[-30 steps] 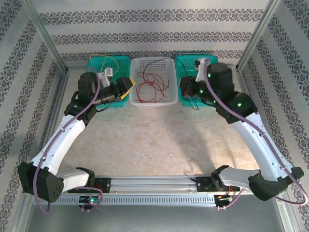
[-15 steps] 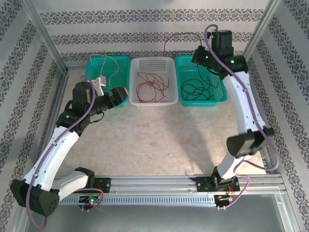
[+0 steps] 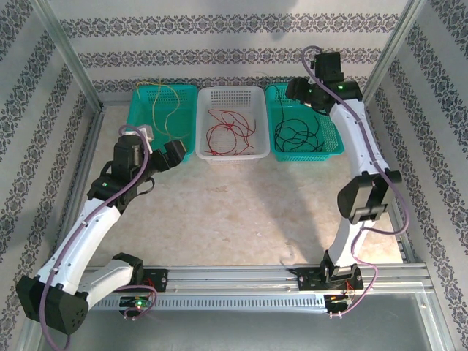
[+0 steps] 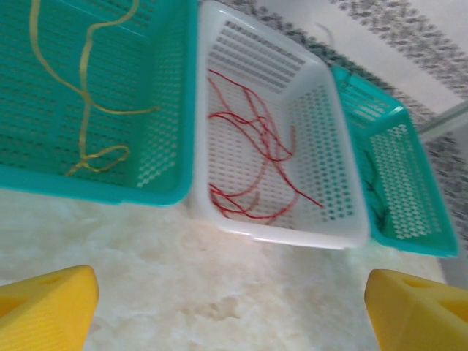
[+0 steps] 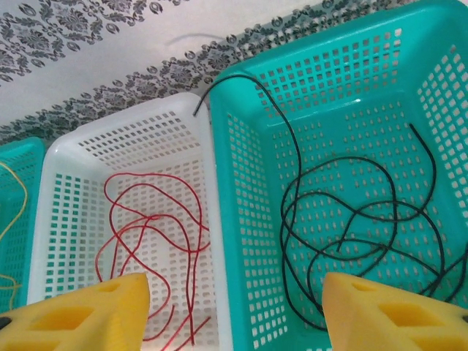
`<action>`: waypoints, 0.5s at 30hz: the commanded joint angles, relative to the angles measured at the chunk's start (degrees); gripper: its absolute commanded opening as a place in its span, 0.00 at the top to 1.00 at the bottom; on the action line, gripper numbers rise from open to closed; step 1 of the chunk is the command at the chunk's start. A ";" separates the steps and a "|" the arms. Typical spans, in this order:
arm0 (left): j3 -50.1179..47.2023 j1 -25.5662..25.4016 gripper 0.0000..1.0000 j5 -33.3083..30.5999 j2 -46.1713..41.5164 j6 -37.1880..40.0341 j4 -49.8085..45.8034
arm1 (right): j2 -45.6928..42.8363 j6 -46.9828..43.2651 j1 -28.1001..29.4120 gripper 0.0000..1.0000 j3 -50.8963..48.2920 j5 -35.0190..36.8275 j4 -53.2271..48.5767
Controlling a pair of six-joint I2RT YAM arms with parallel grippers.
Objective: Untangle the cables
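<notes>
The cables lie sorted by colour. A yellow cable (image 3: 162, 106) (image 4: 84, 110) is in the left teal basket (image 3: 139, 113). Red cables (image 3: 230, 128) (image 4: 252, 153) (image 5: 168, 227) are in the white basket (image 3: 230, 155). A black cable (image 3: 300, 131) (image 5: 351, 212) is coiled in the right teal basket (image 3: 333, 150), one end poking over its rim. My left gripper (image 3: 174, 155) (image 4: 230, 314) hangs open over bare table in front of the baskets. My right gripper (image 3: 298, 89) (image 5: 234, 314) hovers open above the wall between the white and right baskets. Neither holds anything.
The three baskets stand in a row against the patterned back wall. Metal frame posts (image 3: 73, 66) rise at both back corners. The beige tabletop (image 3: 241, 212) stretches from the baskets to the arm-base rail (image 3: 234, 278).
My right arm came down above the right basket, opened and let go of the black cable, which now lies in the basket. My left gripper drew back from the left basket and opened wider.
</notes>
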 commanded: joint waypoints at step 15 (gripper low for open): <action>-28.85 0.84 0.01 -49.88 11.46 28.47 49.59 | -57.41 -7.00 1.19 0.02 -91.08 33.13 60.75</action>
